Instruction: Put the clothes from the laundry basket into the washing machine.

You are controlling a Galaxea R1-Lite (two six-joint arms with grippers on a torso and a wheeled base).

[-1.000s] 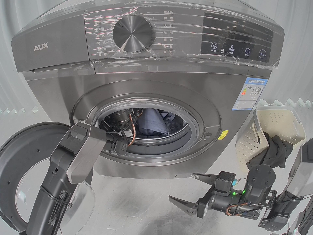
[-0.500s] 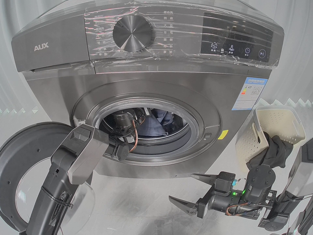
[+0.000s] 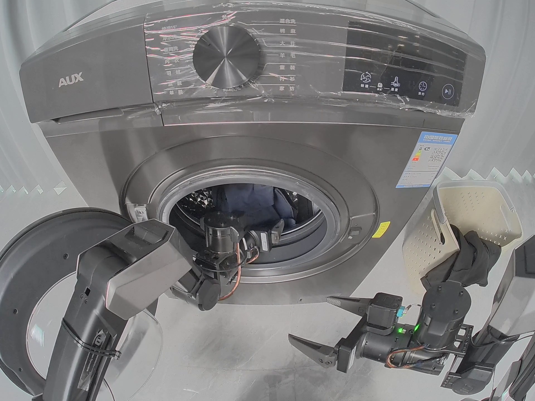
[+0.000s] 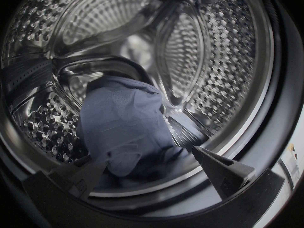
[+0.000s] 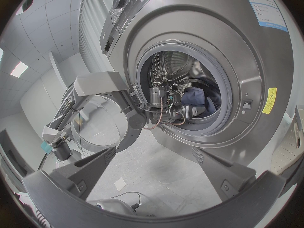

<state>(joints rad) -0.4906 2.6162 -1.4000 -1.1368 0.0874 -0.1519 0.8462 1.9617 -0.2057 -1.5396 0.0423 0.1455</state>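
Blue clothes [image 4: 123, 121] lie deep in the drum [image 4: 221, 64] in the left wrist view. The left gripper [image 4: 148, 157] sits at the drum's mouth, its fingers wide and holding nothing.

In the right wrist view, the right gripper [image 5: 153, 149] hangs low over the floor [image 5: 158, 174] and faces the washing machine [image 5: 205, 22]. Its fingers are wide and empty too.

In the head view, the laundry basket [image 3: 429, 235] stands tilted by the machine's right side. A dark garment [image 3: 471, 257] droops over its rim, long way down. It hangs near the right gripper, but the fingers point away from it. I think the right arm is the nearer one to grab it.
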